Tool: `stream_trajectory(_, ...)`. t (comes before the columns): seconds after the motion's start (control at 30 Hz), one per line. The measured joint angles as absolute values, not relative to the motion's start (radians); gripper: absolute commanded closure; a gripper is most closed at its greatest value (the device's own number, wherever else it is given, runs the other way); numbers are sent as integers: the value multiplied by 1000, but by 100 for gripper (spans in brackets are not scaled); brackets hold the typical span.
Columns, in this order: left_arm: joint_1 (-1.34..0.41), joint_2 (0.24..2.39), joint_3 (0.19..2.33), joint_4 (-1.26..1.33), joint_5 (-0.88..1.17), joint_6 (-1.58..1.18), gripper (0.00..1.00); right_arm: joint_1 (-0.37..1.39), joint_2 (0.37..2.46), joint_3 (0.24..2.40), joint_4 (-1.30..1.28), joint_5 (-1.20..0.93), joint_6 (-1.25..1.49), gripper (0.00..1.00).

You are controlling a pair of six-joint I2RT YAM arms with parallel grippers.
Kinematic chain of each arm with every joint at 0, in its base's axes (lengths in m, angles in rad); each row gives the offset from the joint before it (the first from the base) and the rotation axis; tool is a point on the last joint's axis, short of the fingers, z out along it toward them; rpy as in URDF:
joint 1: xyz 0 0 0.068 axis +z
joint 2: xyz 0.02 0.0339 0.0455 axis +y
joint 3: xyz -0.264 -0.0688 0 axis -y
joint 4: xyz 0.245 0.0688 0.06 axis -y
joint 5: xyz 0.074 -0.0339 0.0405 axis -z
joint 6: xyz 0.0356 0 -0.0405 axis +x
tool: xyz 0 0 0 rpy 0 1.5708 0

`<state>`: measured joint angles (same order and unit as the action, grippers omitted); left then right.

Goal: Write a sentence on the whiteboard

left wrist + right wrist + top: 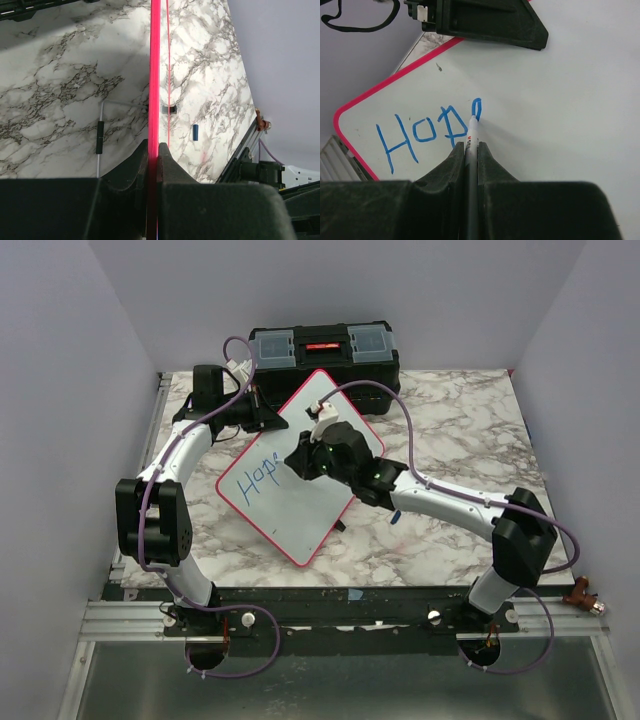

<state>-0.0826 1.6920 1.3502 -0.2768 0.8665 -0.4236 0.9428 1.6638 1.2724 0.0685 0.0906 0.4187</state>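
Observation:
The whiteboard (290, 502), white with a red-pink frame, stands tilted and turned like a diamond on the marble table. "Hop" (420, 135) and the start of a fourth letter are written on it in blue. My left gripper (272, 420) is shut on the board's upper-left edge. In the left wrist view the red frame (155, 75) runs straight out from between that gripper's (153, 146) jaws. My right gripper (471, 146) is shut on a marker (472, 131), and the marker's tip touches the board at the unfinished blue letter. In the top view the right gripper (300, 462) hovers over the board's middle.
A black toolbox (323, 350) stands behind the board at the table's far edge. A small blue cap (396, 516) lies on the marble (450, 410) right of the board, the same cap (196, 132) showing in the left wrist view. A thin black-and-white rod of the stand shows behind the board.

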Motion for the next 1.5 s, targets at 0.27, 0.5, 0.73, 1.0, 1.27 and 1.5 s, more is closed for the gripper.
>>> stream_trajectory(0.27,-83,1692,1350,-278,865,-424,100,943,1644,1236,68,81,430,99)
stream_trajectory(0.5,-83,1692,1350,-278,865,-424,100,943,1634,1224,52,122,434,99)
stream_trajectory(0.73,-84,1687,1350,-278,865,-423,100,944,1671,1350,-33,249,383,99)
stream_trajectory(1.0,-85,1687,1350,-278,865,-423,100,941,1665,1444,-31,355,302,99)
stream_trajectory(1.27,-85,1687,1350,-278,865,-423,100,935,1618,1354,-20,379,280,99)
stream_trajectory(1.5,-86,1687,1350,-278,865,-423,100,891,1578,1252,-19,299,294,99)
